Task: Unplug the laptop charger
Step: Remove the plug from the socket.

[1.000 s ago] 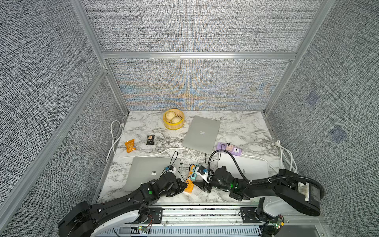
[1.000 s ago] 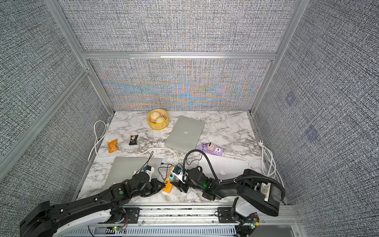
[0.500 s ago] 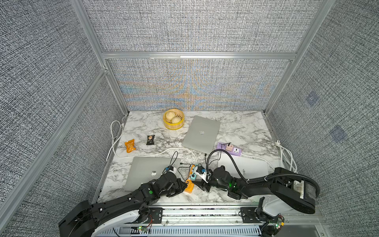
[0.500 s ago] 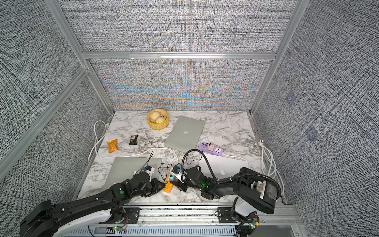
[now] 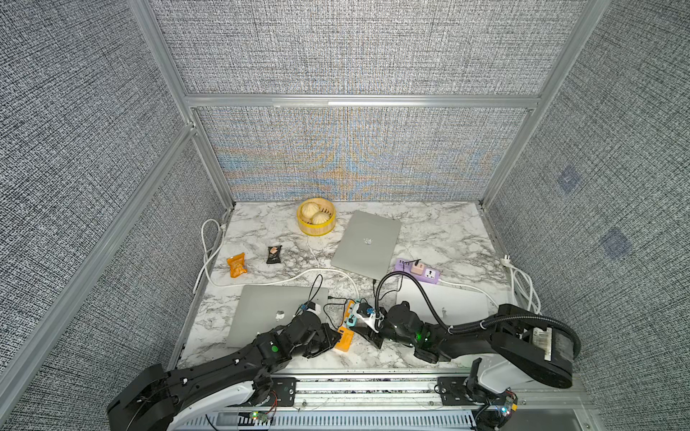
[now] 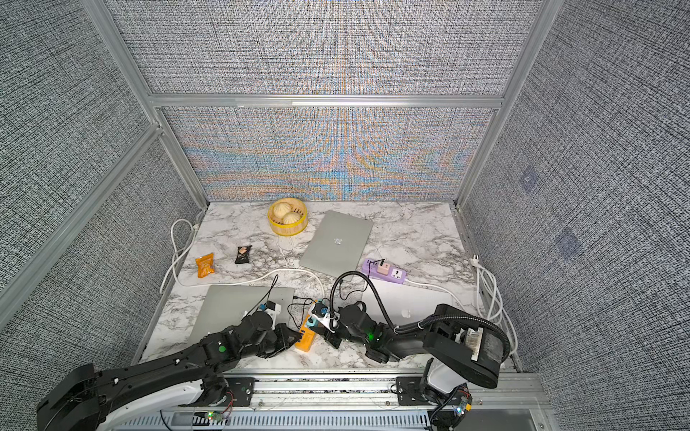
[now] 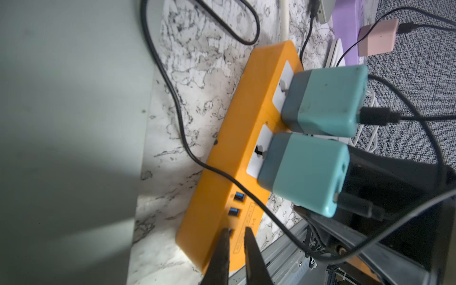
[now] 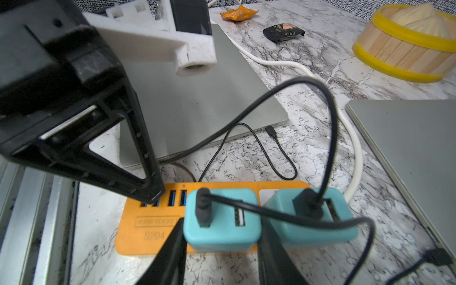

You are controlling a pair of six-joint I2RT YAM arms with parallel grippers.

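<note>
Front centre of the table (image 5: 429,231), between the left laptop (image 5: 269,313) and the right laptop (image 5: 448,306): the orange strip (image 5: 344,339) lies flat; two teal chargers stand plugged into it side by side.

Left gripper (image 7: 237,230): jaws nearly pressed together, nothing between them; tips bear down on the strip's USB end. I read this as pinning the strip, not grasping it.

Right gripper (image 8: 221,234): jaws straddle the charger (image 8: 222,214) nearer the USB ports; one finger lies against each flank, the far one wedged into the slot beside the second charger (image 8: 308,217). It looks like a pinch on the body; I cannot tell how firm.

Charger still looks seated, its base flush on the socket face in the left wrist view. Black cables run from both chargers and cross over the strip; I cannot trace which one feeds which laptop.

Step in hand, as I judge it: the grip is made, the pull not yet begun.

Next move calls for a straight draw off the socket face, along the prongs, no twisting; the left must hold the strip down hard or it will lift with the plug. I should watch the neighbour, just beside my far finger, and the cable draped across both chargers; either may snag.
</note>
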